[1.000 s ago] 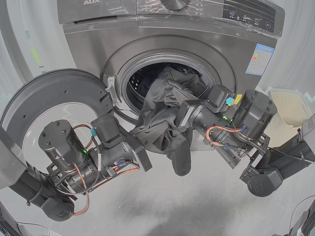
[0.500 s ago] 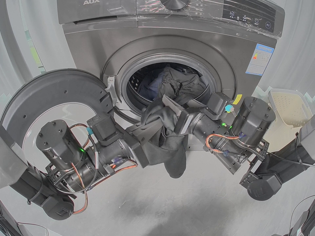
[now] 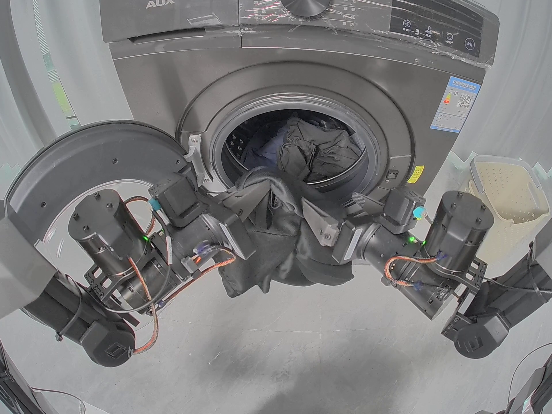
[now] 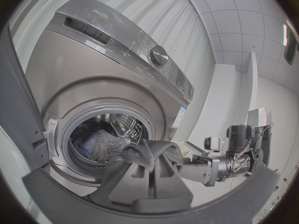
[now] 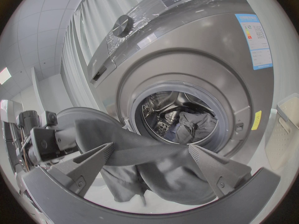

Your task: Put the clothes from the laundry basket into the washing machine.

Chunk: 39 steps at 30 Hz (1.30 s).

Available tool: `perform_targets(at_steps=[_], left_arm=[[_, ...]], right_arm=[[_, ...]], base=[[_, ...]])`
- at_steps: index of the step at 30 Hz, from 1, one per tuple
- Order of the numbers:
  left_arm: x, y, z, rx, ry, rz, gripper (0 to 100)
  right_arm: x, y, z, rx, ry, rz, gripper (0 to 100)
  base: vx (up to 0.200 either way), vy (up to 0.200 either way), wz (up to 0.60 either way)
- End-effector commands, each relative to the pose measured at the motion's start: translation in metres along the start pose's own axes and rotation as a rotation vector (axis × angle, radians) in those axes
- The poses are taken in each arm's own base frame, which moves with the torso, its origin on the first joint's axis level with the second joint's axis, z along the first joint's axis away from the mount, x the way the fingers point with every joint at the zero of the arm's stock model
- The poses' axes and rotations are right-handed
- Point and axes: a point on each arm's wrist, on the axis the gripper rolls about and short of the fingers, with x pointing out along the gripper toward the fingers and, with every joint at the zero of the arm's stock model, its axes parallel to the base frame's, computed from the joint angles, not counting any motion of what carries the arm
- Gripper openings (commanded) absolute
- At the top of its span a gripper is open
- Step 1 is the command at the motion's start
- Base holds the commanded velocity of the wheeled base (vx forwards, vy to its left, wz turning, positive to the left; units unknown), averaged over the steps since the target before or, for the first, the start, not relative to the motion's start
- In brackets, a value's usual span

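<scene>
A dark garment hangs in front of the washing machine's open drum, held up by my left gripper. My left gripper is shut on a bunched fold of this garment just below the drum mouth; the left gripper has cloth pinched between its fingers. My right gripper stands open to the right of the garment. In the right wrist view the garment lies stretched across the gap of the right gripper, with the jaws wide apart. More clothes lie inside the drum.
The round machine door stands swung open on the left, behind my left arm. A cream laundry basket sits on the floor at the right of the machine. Grey floor lies below both arms.
The right gripper has opened, let go of the garment and drawn back down to the right. The left gripper has moved toward the drum rim with the garment.
</scene>
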Motion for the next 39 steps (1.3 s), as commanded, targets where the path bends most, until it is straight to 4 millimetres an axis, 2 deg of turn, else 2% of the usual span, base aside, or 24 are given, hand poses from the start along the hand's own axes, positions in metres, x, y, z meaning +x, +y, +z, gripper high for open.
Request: perform_targets(at_steps=[1, 11, 21, 25, 39], left_arm=[[0.003, 0.005, -0.001, 0.004, -0.007, 0.022, 0], [0.002, 0.005, -0.003, 0.005, 0.002, 0.018, 0], [0.0, 0.004, 0.002, 0.01, -0.009, 0.006, 0], [0.0, 0.003, 0.007, 0.013, -0.023, 0.005, 0], [-0.001, -0.002, 0.012, 0.011, -0.04, -0.012, 0]], right_arm=[[-0.008, -0.009, -0.009, -0.014, 0.047, -0.023, 100], [-0.02, -0.014, -0.029, -0.053, 0.14, -0.019, 100], [-0.013, -0.022, -0.042, -0.063, 0.176, -0.045, 100], [-0.008, -0.023, -0.054, -0.069, 0.206, -0.052, 100], [0.021, -0.03, -0.07, -0.081, 0.2, -0.074, 100]], base=[[0.0, 0.0, 0.0], [0.0, 0.0, 0.0], [0.0, 0.0, 0.0], [0.0, 0.0, 0.0], [0.0, 0.0, 0.0]])
